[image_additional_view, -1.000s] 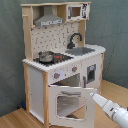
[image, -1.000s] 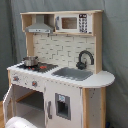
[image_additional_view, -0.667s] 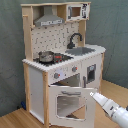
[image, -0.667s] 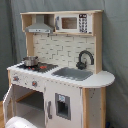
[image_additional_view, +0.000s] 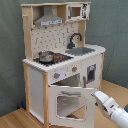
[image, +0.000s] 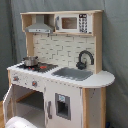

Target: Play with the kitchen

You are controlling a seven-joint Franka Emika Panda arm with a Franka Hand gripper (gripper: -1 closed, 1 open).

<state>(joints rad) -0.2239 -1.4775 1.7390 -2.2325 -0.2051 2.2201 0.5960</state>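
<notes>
The kitchen [image: 65, 50] [image_additional_view: 55, 45] is a tall white and light-wood toy with a grey range hood [image_additional_view: 48, 19], a microwave [image: 72, 22], a black faucet [image: 85, 59] and a grey sink [image: 72, 73]. A small metal pot [image_additional_view: 46, 56] sits on the stovetop. The windowed oven door [image_additional_view: 67, 102] hangs swung open, and it also shows at the first exterior view's left edge [image: 7, 102]. My gripper [image_additional_view: 94, 94] is at the door's upper free corner, on the white arm [image_additional_view: 112, 109] coming in from the second exterior view's lower right. Part of the arm [image: 20, 122] shows in the first exterior view.
A grey curtain [image_additional_view: 115, 30] hangs behind the kitchen. The floor [image_additional_view: 20, 117] is light wood. Beside the oven is a shut white cupboard door with a dark panel [image: 62, 106] [image_additional_view: 91, 72]. Knobs [image_additional_view: 57, 75] line the front below the stovetop.
The gripper has turned a little, staying at the oven door's corner. The door and pot look unchanged.
</notes>
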